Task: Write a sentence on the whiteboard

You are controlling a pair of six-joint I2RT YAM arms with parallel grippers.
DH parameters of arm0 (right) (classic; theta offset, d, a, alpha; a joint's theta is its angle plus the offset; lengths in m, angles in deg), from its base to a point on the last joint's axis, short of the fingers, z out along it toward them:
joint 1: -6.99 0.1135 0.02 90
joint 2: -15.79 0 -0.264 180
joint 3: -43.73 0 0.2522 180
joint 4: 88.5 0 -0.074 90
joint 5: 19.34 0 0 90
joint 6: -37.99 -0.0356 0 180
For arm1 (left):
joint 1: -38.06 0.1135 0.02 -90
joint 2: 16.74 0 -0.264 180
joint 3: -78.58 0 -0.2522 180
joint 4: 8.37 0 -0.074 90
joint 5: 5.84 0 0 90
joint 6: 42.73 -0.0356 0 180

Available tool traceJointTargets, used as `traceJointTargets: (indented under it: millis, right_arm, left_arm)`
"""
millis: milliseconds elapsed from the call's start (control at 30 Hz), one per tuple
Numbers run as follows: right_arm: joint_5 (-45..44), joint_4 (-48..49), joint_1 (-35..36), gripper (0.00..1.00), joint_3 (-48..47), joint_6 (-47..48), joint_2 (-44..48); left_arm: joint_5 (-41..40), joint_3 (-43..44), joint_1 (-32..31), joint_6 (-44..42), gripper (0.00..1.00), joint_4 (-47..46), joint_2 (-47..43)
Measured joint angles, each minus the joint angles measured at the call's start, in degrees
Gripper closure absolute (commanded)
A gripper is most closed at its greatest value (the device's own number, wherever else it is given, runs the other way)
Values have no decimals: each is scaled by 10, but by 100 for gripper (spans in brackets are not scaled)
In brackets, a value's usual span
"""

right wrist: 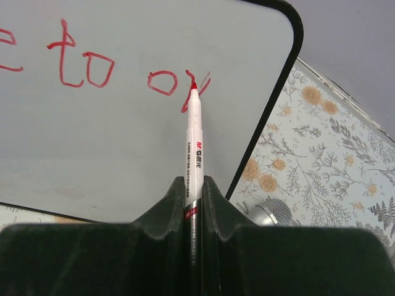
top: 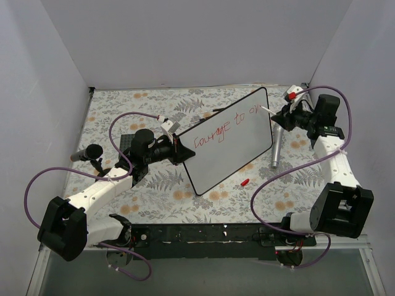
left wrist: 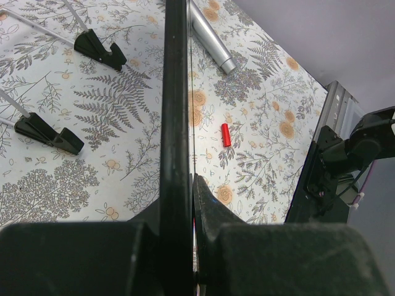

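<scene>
One whiteboard [top: 229, 161] at the middle of the floral tablecloth [top: 154, 197], set at a slant between the two arms. Closed tight on the board's left edge, the left gripper [top: 182, 150], with the black rim pinched between both fingers [left wrist: 213, 213] in the left wrist view. Two black feet [left wrist: 50, 133] on the cloth to one side of that rim.

One line of red writing across the board's upper part, the sentence [top: 223, 130]: "courage to" plus an unfinished "ov", three words counted.

At the board's far right corner, the right gripper [top: 282, 117], clamped narrow around one white marker [right wrist: 195, 139], red tip at the "v".

One silver cylinder [top: 275, 148] lying just right of the board. One small red cap [top: 245, 182] near the middle of the board's lower edge, not touching it. One dark microphone-like object [top: 86, 153] well apart, beside the left arm.
</scene>
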Motion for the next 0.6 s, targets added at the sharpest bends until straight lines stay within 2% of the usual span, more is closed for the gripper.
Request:
traceJointTargets:
  millis: [167,600]
  right_arm:
    - [14,0,0,99,8,-1,29]
    - [25,0,-20,99,27,-1,29]
  left_arm:
    - [0,0,0,0,100,0,0]
    - [0,0,0,0,100,0,0]
